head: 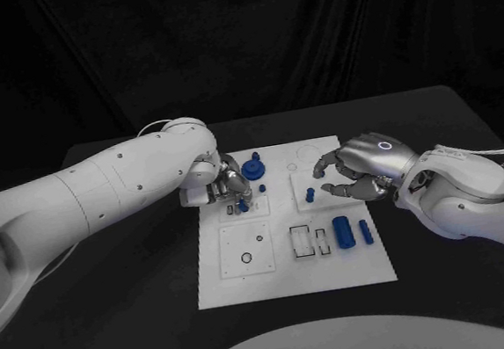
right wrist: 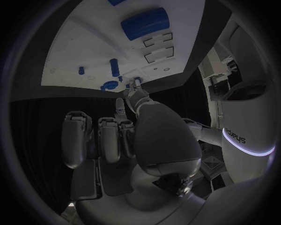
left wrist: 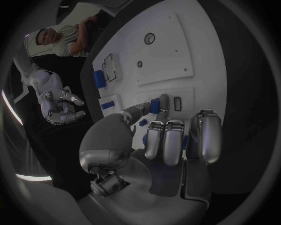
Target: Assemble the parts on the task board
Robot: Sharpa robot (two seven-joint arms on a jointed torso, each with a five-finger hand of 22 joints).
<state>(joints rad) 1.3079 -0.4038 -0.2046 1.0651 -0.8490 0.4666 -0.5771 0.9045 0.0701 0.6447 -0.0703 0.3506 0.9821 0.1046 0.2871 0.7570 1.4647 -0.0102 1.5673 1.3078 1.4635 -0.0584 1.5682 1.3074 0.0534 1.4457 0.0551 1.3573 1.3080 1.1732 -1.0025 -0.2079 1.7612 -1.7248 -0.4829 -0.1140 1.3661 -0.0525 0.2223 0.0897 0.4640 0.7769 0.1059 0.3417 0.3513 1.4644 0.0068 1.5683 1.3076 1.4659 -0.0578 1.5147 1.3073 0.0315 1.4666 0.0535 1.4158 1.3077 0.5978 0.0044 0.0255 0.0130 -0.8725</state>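
The white task board (head: 297, 261) lies mid-table. My left hand (head: 215, 183) hangs over its far left corner; in the left wrist view its thumb and a finger (left wrist: 163, 104) pinch a small blue part (left wrist: 154, 106) just above the board. A round blue part (head: 256, 169) and a small blue stud (head: 262, 188) sit beside that hand. My right hand (head: 356, 168) hovers over the board's far right with curved, spread fingers and holds nothing. A short blue peg (head: 310, 193) stands just left of it. A blue block (head: 342, 232) and a slim blue bar (head: 364, 230) lie nearer me.
Empty rectangular slots (head: 303, 240) sit left of the blue block, and a panel with small round holes (head: 246, 250) takes the board's near left. Black table (head: 134, 325) surrounds the board. The right hand (left wrist: 58, 105) also appears in the left wrist view.
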